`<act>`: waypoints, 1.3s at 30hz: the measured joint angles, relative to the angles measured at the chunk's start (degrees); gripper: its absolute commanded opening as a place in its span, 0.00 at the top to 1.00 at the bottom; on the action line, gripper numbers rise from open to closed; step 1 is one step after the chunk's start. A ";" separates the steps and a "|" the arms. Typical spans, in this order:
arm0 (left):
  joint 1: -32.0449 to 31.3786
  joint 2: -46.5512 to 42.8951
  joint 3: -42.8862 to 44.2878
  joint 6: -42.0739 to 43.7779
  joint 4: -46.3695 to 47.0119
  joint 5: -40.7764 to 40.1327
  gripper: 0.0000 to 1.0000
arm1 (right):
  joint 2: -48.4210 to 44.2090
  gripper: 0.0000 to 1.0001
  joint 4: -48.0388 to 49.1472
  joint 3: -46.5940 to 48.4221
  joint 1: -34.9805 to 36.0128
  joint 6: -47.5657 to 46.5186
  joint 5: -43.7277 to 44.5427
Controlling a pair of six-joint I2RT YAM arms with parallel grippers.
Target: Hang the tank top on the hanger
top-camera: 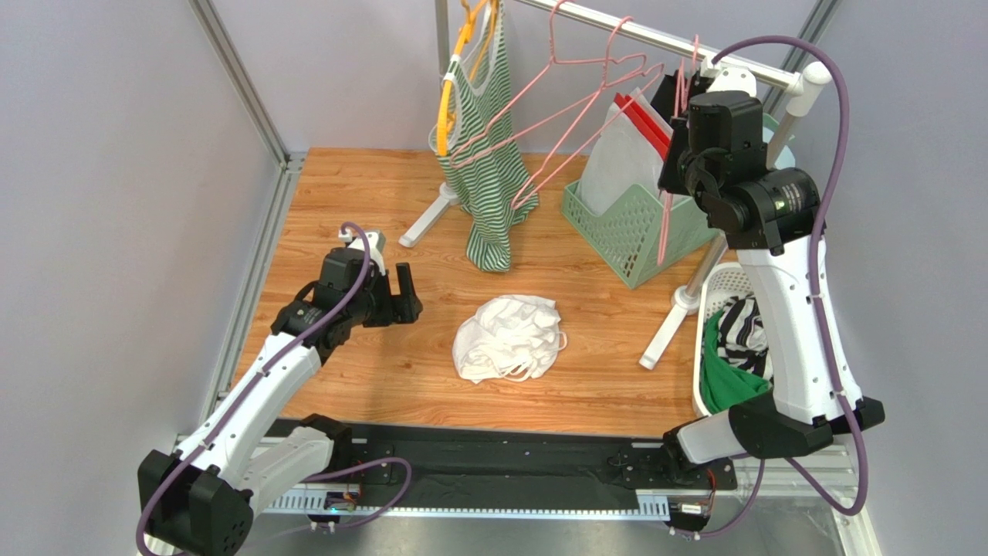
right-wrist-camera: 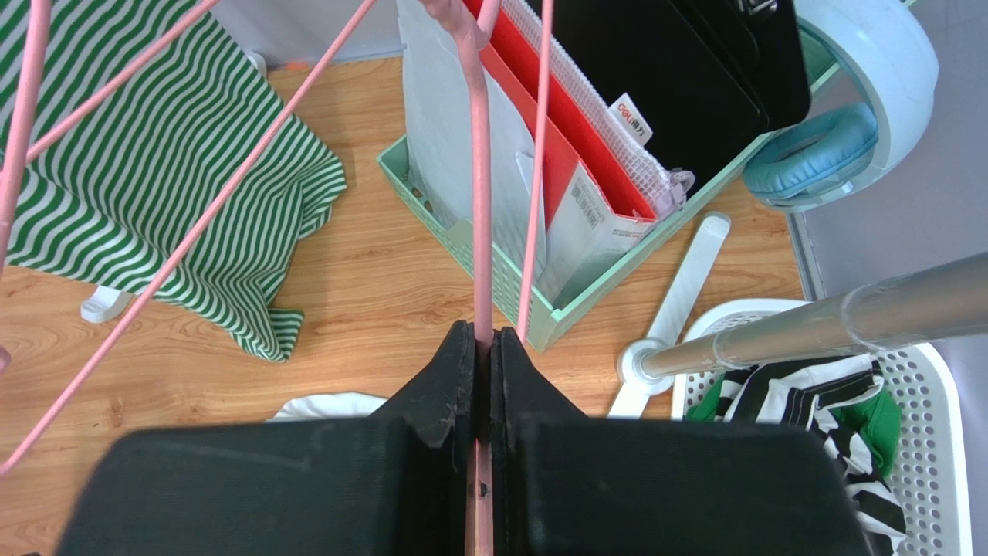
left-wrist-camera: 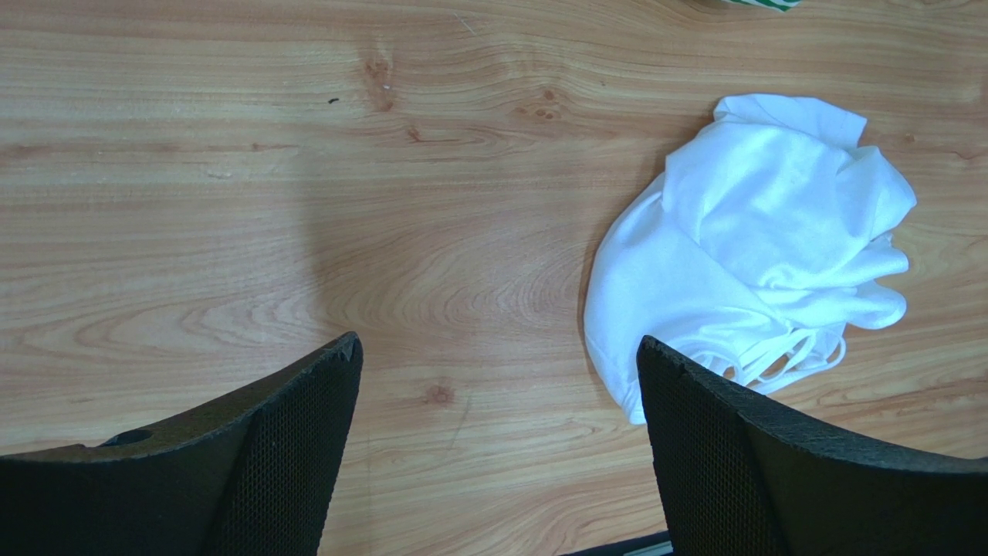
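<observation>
The white tank top (top-camera: 510, 336) lies crumpled on the wooden table, near the middle. In the left wrist view it (left-wrist-camera: 754, 243) is ahead and to the right of my left gripper (left-wrist-camera: 499, 353), beside the right finger. That gripper (top-camera: 406, 290) is open and empty, low over bare wood to the left of the top. My right gripper (top-camera: 684, 99) is raised at the clothes rail and is shut on a thin pink wire hanger (right-wrist-camera: 480, 209), whose wire runs between the closed fingers (right-wrist-camera: 484, 336). The hanger (top-camera: 665, 220) hangs down beside the green basket.
More pink hangers (top-camera: 580, 104) hang on the rail (top-camera: 649, 26). A yellow-orange hanger holds a green-and-white striped top (top-camera: 487, 185). A green basket of folders (top-camera: 632, 226) stands at the back right. A white laundry basket (top-camera: 713, 336) stands at the right edge, by the rack's feet (top-camera: 661, 336).
</observation>
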 measured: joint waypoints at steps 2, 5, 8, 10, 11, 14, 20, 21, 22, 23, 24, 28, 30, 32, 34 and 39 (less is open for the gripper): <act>0.00 0.00 0.00 0.00 0.00 0.00 0.08 | -0.07 1.00 -0.35 0.98 0.00 0.00 0.35; 0.00 -0.04 0.00 0.00 -0.02 -0.02 0.08 | -0.04 1.00 -0.92 3.32 0.00 -0.04 0.46; 0.00 -0.44 -0.04 -0.02 0.00 -0.02 0.08 | -0.09 1.00 -1.05 6.43 0.00 -0.48 0.90; 0.00 -1.05 -0.35 -0.04 0.02 -0.02 0.08 | -0.24 1.00 -0.96 8.13 0.00 -1.03 1.25; 0.00 -1.33 -0.57 -0.07 0.04 -0.02 0.08 | -0.44 1.00 -0.94 8.55 0.00 -1.18 1.31; 0.00 -1.86 -1.16 -0.09 0.02 -0.04 0.08 | -1.53 1.00 -1.07 8.63 0.00 -1.36 1.22; 0.00 -2.93 -2.12 -0.13 0.04 -0.04 0.08 | -7.96 1.00 -1.62 0.98 0.00 -1.25 -0.57; 0.00 -3.13 -2.19 -0.13 0.02 -0.04 0.08 | -9.62 1.00 -2.14 -1.25 0.00 -1.27 -1.40; 0.00 -3.26 -2.21 -0.13 0.02 -0.02 0.08 | -10.99 1.00 -2.80 -2.78 0.00 -1.27 -2.38; 0.00 -3.34 -2.23 -0.11 0.02 0.00 0.08 | -11.85 1.00 -3.30 -3.45 0.00 -1.29 -3.13; 0.00 -3.43 -2.23 -0.09 0.02 0.07 0.08 | -12.68 1.00 -4.09 -3.89 0.00 -1.33 -4.20; 0.00 -3.74 -2.43 0.00 0.11 0.46 0.08 | -15.41 1.00 -7.67 -4.11 0.00 -1.84 -8.90; 0.00 -3.74 -2.45 0.11 0.13 0.81 0.09 | -17.20 1.00 -8.48 -5.18 0.00 -2.16 -11.04; 0.00 -3.72 -2.45 0.24 0.11 1.29 0.11 | -19.28 1.00 -9.53 -6.78 0.00 -2.36 -13.35; 0.00 -3.63 -2.45 0.57 0.13 2.03 0.13 | -21.07 1.00 -10.01 -8.15 0.00 -2.40 -15.43; -0.76 -3.15 -2.45 1.68 0.15 2.60 0.13 | -23.63 1.00 -10.01 -10.86 0.00 -2.36 -20.13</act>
